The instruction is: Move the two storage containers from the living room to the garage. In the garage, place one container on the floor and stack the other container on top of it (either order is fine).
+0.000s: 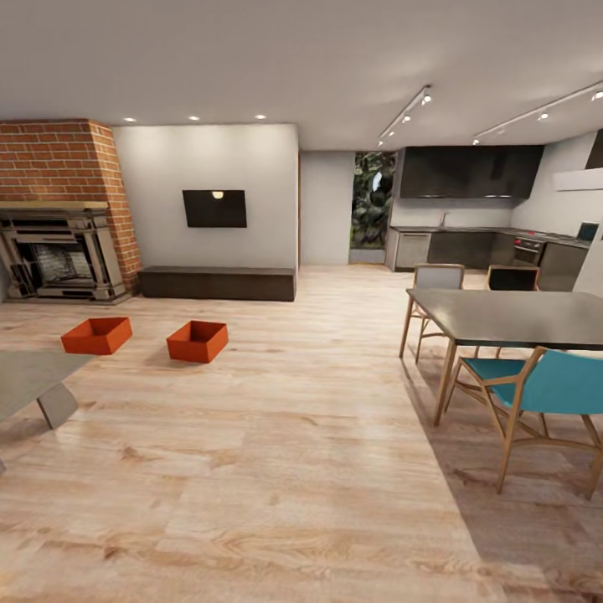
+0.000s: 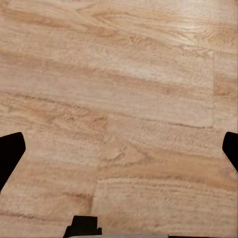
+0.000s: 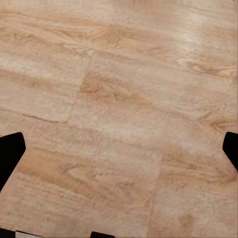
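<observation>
Task unstarted: 2 storage containers are seen on living room planks, both tools spread wide, nothing held.

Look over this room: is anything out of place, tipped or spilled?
Only the two orange-red open box bins, one nearer the brick fireplace, the other beside it, sitting upright and apart on the light wood plank floor mid-room. Nothing looks tipped, spilled or damaged.

Grey low table is getting cropped by head view's left edge. Teal chair and dining table are running off the right edge. Kitchen appliances too small to ID. Both wrist views: fingertips are being clipped at the sides.
</observation>
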Tool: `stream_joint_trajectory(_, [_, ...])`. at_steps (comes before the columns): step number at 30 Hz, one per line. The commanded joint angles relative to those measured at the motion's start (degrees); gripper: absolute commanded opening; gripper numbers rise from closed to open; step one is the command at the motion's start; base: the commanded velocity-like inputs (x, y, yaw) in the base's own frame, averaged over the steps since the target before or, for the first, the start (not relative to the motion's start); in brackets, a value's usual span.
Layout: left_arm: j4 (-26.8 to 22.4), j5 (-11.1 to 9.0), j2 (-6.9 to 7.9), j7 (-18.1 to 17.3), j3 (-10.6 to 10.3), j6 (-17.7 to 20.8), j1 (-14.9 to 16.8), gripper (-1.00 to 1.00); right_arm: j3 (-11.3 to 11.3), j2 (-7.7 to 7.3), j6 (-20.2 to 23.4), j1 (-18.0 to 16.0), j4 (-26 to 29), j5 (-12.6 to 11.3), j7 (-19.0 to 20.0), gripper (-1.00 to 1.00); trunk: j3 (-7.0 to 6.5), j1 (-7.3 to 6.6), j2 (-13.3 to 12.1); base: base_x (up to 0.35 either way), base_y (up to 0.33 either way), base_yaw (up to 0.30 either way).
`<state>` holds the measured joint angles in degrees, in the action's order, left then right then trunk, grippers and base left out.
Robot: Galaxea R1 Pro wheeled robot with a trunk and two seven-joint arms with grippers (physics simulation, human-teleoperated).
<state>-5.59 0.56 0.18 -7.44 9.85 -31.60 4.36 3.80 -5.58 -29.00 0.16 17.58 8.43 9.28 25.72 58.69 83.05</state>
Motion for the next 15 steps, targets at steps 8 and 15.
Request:
stream_joint_trajectory(8, [0.05,0.05,0.0,-0.47,0.46,-0.12,0.04,1.0,0.41,0.03,-0.09,0.02,0.09,0.53,0.21,1.0,0.05,0.04,0.02,0.326,0.0,0.0])
stream_joint_trajectory(15, [0.05,0.05,0.0,-0.47,0.48,-0.13,0.04,1.0,0.35,-0.01,-0.09,0.02,0.09,0.55,0.29,1.0,0.05,0.04,0.02,0.326,0.0,0.0])
